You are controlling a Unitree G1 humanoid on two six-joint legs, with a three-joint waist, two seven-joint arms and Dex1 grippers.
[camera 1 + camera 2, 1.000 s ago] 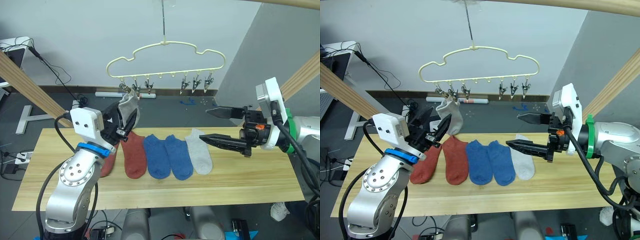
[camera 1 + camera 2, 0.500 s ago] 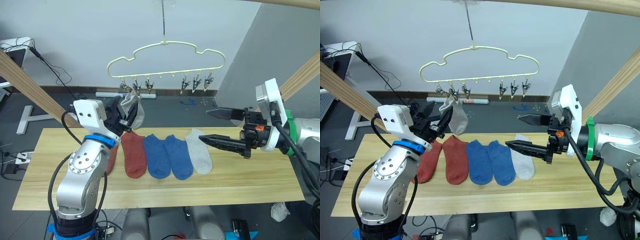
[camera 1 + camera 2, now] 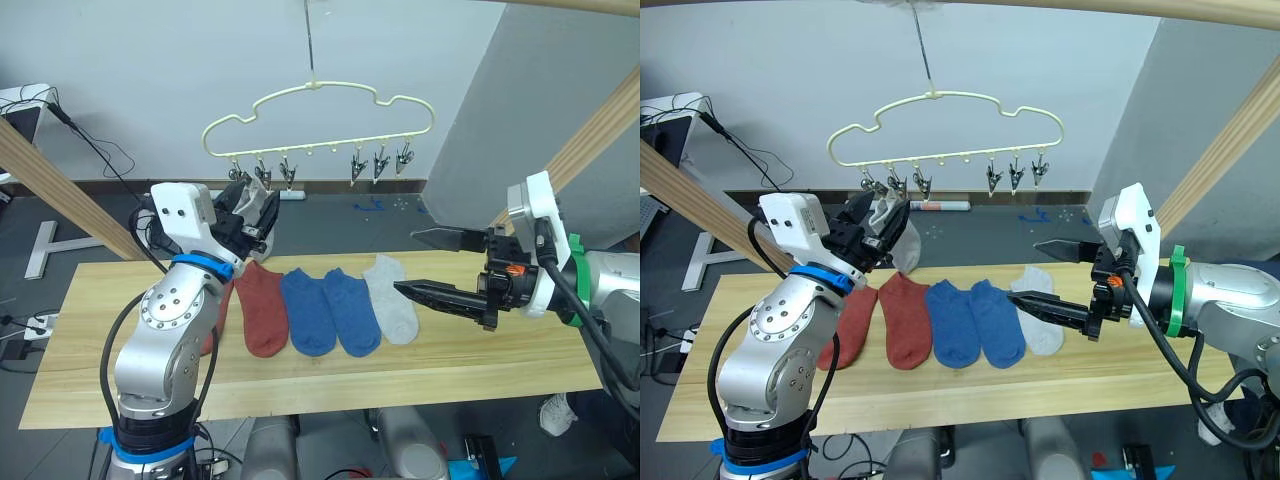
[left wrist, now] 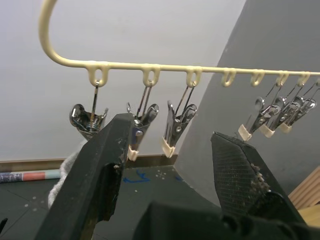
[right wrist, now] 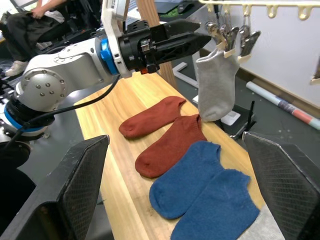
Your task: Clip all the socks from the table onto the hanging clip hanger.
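One light grey sock [image 5: 216,84] hangs from a clip at the left end of the hanger [image 3: 318,95]. Left hand [image 4: 170,150] is up at those clips with fingers about half open, holding nothing; the sock's edge [image 4: 65,172] shows just beside one finger. Five socks lie in a row on the bench [image 3: 480,355]: two rust-red [image 3: 262,310], two blue [image 3: 330,310], one grey [image 3: 390,310] at the right end. Right hand [image 3: 425,262] hovers wide open, empty, just right of the grey one.

Step in hand looks like moving in at the clips and closing the fingers there, to work on the clipped sock's hold. To do it well: bring the left hand straight in and close it without swinging the hanger, then go for the nearest sock. Take it by the cuff so an edge stands free to feed into a clip.

Hard to tell: whether the clip has a good bite on the sock, as the grip point is blocked by the left hand in the head views. The far-left red sock is mostly behind the left arm.
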